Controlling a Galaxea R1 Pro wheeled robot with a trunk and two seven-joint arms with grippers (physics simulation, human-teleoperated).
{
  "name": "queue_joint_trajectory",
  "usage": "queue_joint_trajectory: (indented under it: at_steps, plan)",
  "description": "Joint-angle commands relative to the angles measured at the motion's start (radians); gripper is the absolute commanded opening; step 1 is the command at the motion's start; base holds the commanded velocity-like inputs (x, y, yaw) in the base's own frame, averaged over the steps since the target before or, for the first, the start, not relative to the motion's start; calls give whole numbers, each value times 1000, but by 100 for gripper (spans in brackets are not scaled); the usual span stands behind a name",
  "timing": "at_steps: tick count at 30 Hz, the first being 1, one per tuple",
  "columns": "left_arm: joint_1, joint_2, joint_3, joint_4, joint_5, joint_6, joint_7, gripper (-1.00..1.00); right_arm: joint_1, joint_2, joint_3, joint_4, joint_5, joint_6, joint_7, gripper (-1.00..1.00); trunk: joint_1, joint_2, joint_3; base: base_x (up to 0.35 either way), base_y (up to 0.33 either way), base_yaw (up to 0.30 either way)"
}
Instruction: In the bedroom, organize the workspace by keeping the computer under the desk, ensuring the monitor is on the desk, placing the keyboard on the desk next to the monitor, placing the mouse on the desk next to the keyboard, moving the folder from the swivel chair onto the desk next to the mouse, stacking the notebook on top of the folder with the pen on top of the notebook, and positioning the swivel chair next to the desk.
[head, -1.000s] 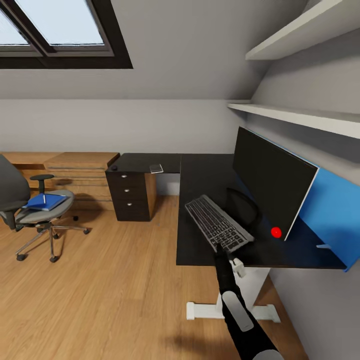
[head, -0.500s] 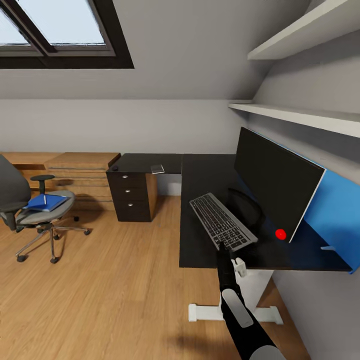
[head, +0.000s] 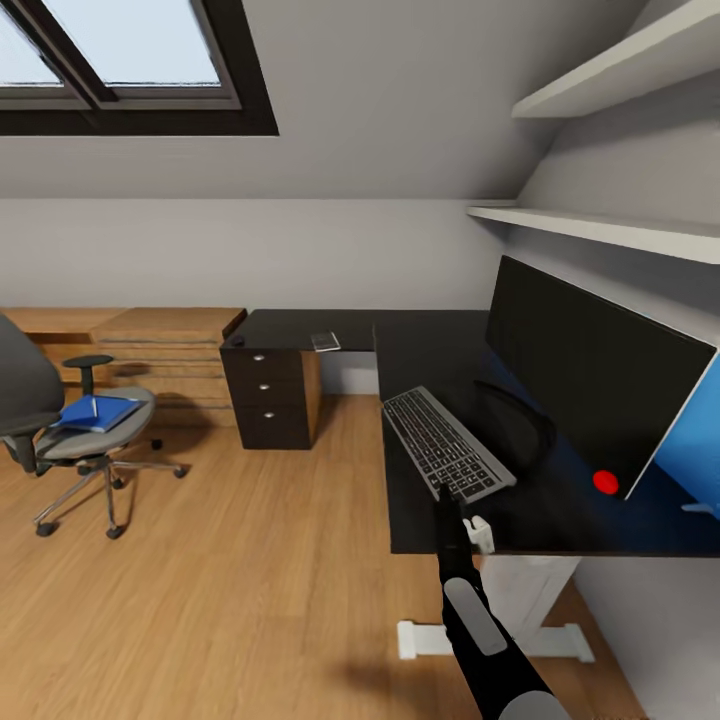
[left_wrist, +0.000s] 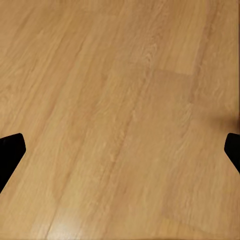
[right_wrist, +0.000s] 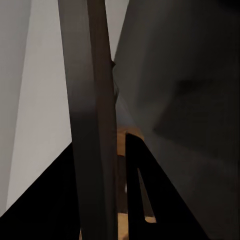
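The slim keyboard (head: 445, 455) lies slanted on the glossy black desk (head: 420, 350), beside the wide black monitor (head: 590, 365) with its red light. My right gripper (head: 448, 498) is shut on the keyboard's near end; in the right wrist view the keyboard (right_wrist: 92, 125) is a grey strip between the dark fingers. At the far left is the grey swivel chair (head: 35, 395), its seat carrying the blue folder (head: 95, 412) with the pale pen (head: 94, 407) on it. The small mouse (head: 237, 340) and the notebook (head: 325, 341) lie on the desk's far wing. My left gripper (left_wrist: 120, 150) hangs open over bare floor. The computer is out of view.
A black three-drawer unit (head: 270, 395) stands under the desk's far wing, with light-wood drawers (head: 165, 350) beside it. White shelves (head: 600, 230) hang above the monitor. The desk's white foot (head: 495, 635) rests on the wood floor (head: 230, 580) beside my right arm.
The whole picture has shifted, so the camera moved. The keyboard stays in my right gripper and now lies closer to the desk's open-floor edge and farther from the monitor.
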Motion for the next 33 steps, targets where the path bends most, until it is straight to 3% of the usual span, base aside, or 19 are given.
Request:
queue_joint_trajectory:
  at_steps: [1,5,10,25,26,27,29,33]
  plan:
    - [0,-1,1,-1,7,-2,-1,100,-1,0,3,1,-16,-4,7,-100,0,-1,-1,12,21,-207]
    - [0,0,2,-2,8,-3,-1,100,-1,0,3,2,-74,-3,7,-100,0,-1,-1,5,9,-241]
    - [0,1,5,-1,9,-2,-1,100,-1,0,5,2,-99,-1,7,-100,0,-1,-1,62,25,-228]
    - [0,1,4,-1,8,-2,-1,100,-1,0,6,2,-106,1,7,-100,0,-1,-1,175,86,-11]
    - [0,1,3,-1,8,-2,-1,100,-1,0,8,1,-178,1,7,-100,0,-1,-1,229,180,0]
    - [0,1,3,-1,8,-2,-1,100,-1,0,8,1,-198,0,8,-100,0,-1,-1,160,126,0]
    - [0,1,3,-2,8,-3,-1,100,-1,0,9,0,-232,0,8,-100,0,-1,-1,68,53,0]
    - [0,1,3,-1,8,-3,-1,100,-1,0,9,0,-242,1,8,-100,0,-1,-1,186,7,0]
